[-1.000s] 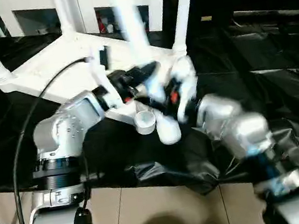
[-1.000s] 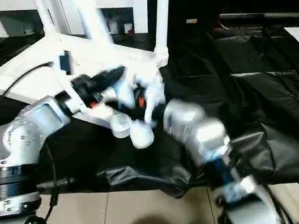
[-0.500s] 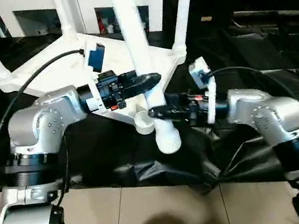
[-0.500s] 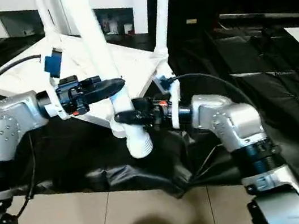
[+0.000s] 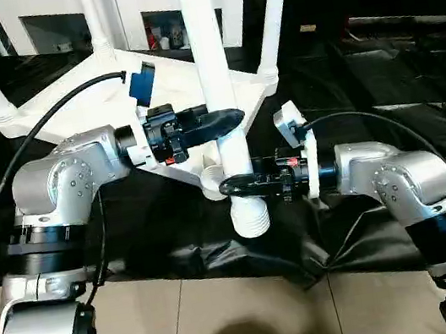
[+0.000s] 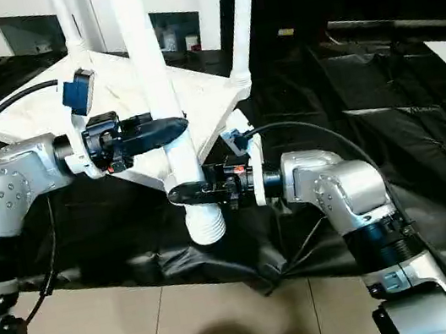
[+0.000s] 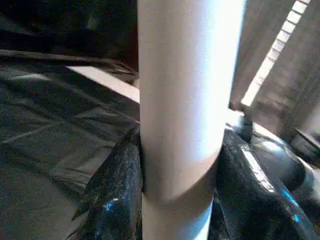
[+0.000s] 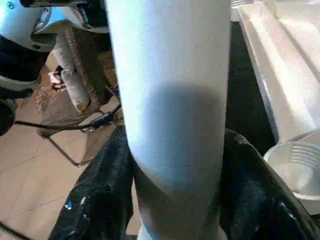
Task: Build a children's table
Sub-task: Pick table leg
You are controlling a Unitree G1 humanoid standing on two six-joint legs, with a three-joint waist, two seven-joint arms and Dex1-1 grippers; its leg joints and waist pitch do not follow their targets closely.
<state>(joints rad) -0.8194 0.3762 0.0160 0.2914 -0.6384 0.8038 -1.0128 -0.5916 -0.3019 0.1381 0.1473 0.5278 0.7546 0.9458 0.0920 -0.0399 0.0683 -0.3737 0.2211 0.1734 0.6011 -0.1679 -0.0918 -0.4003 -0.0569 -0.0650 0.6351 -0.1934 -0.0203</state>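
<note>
The children's table top (image 5: 83, 96) lies upside down on black cloth, with three white legs (image 5: 271, 22) standing in its corner sockets. A fourth leg (image 5: 210, 66) is held nearly upright in front of the near corner. Its ribbed lower end (image 5: 249, 218) hangs beside and below the empty socket (image 5: 215, 184), not in it. My left gripper (image 5: 228, 119) is shut on this leg at mid height; its fingers (image 7: 117, 190) press both sides. Lower down, my right gripper (image 5: 235, 186) is shut on the same leg, fingers (image 8: 250, 195) against it.
A white glass-door cabinet (image 5: 137, 10) stands behind the table top. Black cloth (image 5: 378, 72) covers the low platform, whose front edge drops to a tiled floor (image 5: 231, 320). A black cable (image 5: 8, 211) loops along my left arm.
My right arm has swung out to the right, its gripper still at the lower part of the leg. The leg is still nearly upright. My left gripper keeps its hold.
</note>
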